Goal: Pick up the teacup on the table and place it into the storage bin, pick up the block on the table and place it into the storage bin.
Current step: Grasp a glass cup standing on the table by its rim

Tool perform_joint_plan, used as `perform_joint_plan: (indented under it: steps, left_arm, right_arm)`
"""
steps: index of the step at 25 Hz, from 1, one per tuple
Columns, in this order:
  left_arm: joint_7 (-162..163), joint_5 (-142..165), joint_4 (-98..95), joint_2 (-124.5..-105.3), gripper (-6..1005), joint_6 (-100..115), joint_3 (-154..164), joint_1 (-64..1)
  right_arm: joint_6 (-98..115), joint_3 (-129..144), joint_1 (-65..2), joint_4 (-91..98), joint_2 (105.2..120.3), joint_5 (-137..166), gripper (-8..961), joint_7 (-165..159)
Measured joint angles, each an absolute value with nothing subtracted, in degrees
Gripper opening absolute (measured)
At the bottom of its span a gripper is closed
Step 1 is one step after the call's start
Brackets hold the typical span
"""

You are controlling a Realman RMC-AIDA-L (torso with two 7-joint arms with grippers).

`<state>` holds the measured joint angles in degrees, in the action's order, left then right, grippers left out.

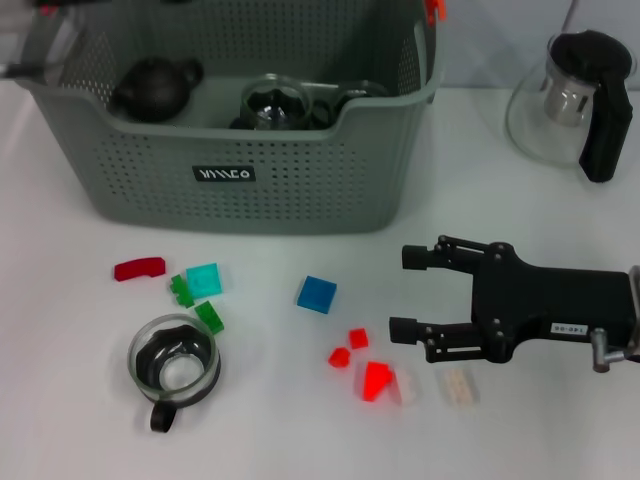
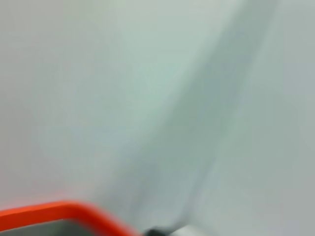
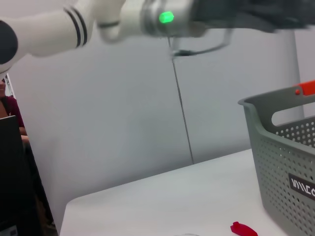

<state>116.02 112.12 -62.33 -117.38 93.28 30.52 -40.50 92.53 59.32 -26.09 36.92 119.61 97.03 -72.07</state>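
Observation:
The storage bin (image 1: 230,175) stands at the back of the table, and its corner shows in the right wrist view (image 3: 285,147). A glass teacup (image 1: 173,365) with a dark handle stands upright at the front left. Loose blocks lie between: a blue one (image 1: 317,294), a cyan one (image 1: 204,279) and a red one (image 1: 377,380). My right gripper (image 1: 408,293) is open, low over the table right of the blue block, with nothing between its fingers. My left arm (image 3: 98,22) reaches high toward the bin; its gripper end (image 3: 256,12) is blurred.
Inside the bin lie a black teapot (image 1: 155,88) and glass cups (image 1: 275,105). A glass pot with a black handle (image 1: 575,100) stands at the back right. Green blocks (image 1: 210,317), a red arch (image 1: 138,268), small red pieces (image 1: 358,338) and cream blocks (image 1: 460,385) are scattered. An orange clip (image 2: 49,211) shows on the bin.

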Motion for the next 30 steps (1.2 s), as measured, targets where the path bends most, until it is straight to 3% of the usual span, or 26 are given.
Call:
perform_joint_plan:
  steps: [4, 12, 21, 30]
  left_arm:
    - [108.2, 111.6, -56.8, -115.83, 499, 109.6, 19.8, -36.9]
    - [95.1, 127.9, -60.0, -119.46, 490, 112.7, 19.8, -28.0]
    - [101.0, 145.9, -67.6, -119.56, 490, 110.7, 27.0, -30.8]
    - [114.1, 155.5, -76.9, -122.57, 491, 104.4, 46.3, -31.6]
  right_arm:
    - [92.6, 59.3, -26.1, 36.9, 119.61, 97.0, 927, -72.4]
    - [92.2, 59.3, -26.9, 36.9, 119.71, 97.2, 928, -73.0]
    - [92.0, 59.3, -27.1, 36.9, 119.64, 97.4, 928, -73.6]
    - [92.0, 59.3, -27.2, 36.9, 119.53, 97.4, 928, -73.7]
